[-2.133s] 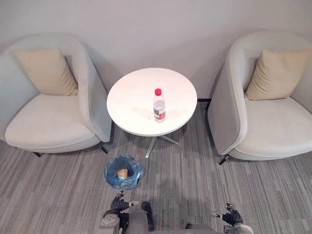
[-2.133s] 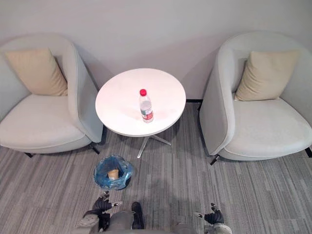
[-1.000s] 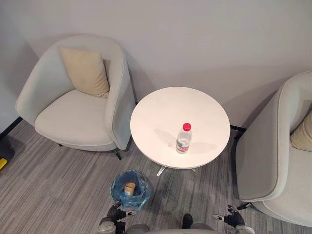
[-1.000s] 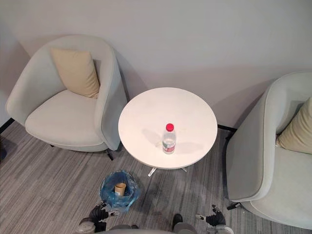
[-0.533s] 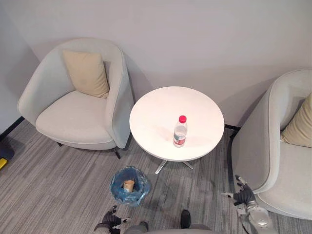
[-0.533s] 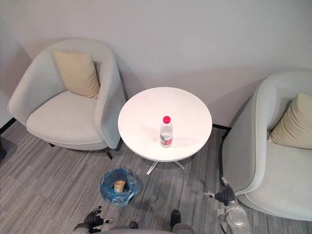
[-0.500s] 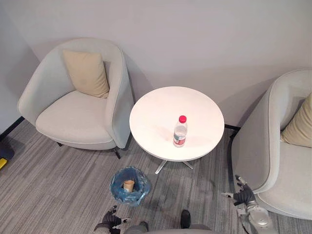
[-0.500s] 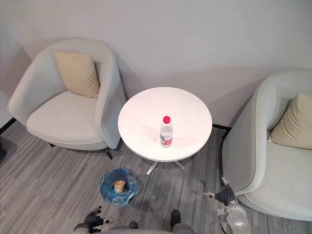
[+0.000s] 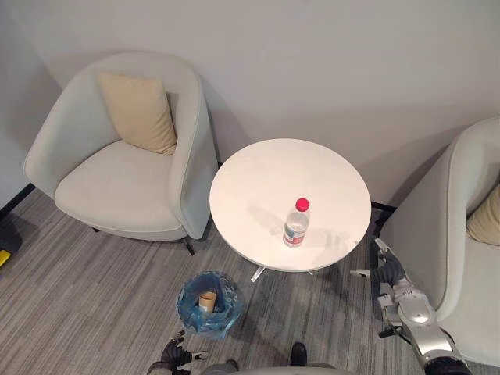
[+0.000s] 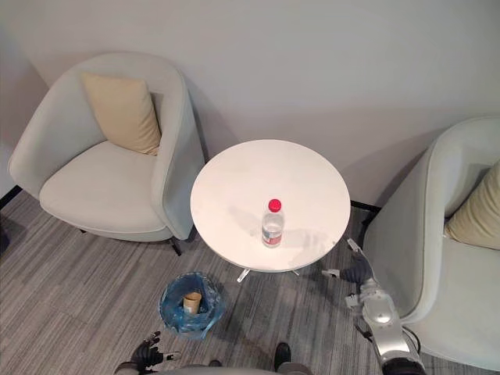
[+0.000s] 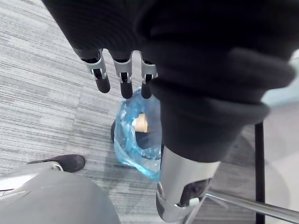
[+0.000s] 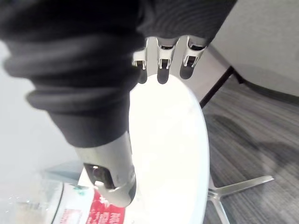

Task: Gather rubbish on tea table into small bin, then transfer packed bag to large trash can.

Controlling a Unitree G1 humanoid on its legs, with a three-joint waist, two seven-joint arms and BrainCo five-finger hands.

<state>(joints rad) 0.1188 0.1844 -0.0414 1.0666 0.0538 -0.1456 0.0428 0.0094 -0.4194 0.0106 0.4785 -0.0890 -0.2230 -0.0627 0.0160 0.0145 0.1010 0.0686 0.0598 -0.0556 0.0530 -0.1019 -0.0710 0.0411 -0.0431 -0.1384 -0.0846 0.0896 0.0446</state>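
A clear plastic bottle [image 9: 296, 224] with a red cap stands upright on the round white tea table [image 9: 266, 176], right of its middle. On the floor in front of the table's left side sits the small bin lined with a blue bag [image 9: 208, 304], a paper cup [image 9: 207, 298] inside it. My right hand [image 9: 384, 269] hangs open just off the table's right edge, level with the bottle and apart from it; the right wrist view shows its fingers [image 12: 161, 60] straight over the tabletop [image 12: 168, 154]. Low beside the bin, my left hand [image 9: 173, 358] is open, its fingers [image 11: 121, 77] just in front of the blue bag [image 11: 140, 140].
A pale armchair [image 9: 117, 180] with a beige cushion [image 9: 141, 109] stands close to the table's left. A second armchair [image 9: 461, 234] stands at the right, its side right behind my right hand. Grey striped carpet lies around the bin.
My right hand has risen from just below table height by the right armchair to the table's right edge. The camera has shifted slightly. The bottle, bin and left hand stay put.
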